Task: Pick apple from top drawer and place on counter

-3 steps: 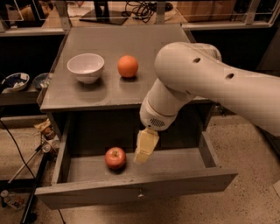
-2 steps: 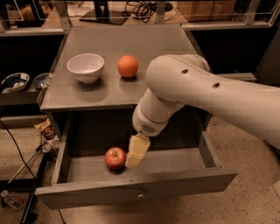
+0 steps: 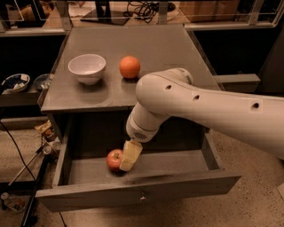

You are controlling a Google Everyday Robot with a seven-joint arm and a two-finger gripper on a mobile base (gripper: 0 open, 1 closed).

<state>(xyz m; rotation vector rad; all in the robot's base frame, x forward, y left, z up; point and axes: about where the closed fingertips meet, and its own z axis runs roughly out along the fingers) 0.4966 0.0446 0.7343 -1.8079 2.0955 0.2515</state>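
My gripper (image 3: 128, 162) is down in the open top drawer (image 3: 133, 190), against the apple (image 3: 113, 159) at its 3 o'clock. Can't tell whether it's gripping.

place — lab or workshop | cues — loose cables (image 3: 144, 8), speckled floor (image 3: 253, 199), cluttered side bench (image 3: 22, 98) | gripper (image 3: 126, 165): inside the top drawer (image 3: 177, 188), just beside the apple (image 3: 113, 158)

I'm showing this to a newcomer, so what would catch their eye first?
The big white robot arm stretches in from the picture's right, its beige gripper down in the open grey wooden top drawer right beside the small red apple. Behind, on the flat grey counter, sit a round orange fruit and a white bowl.
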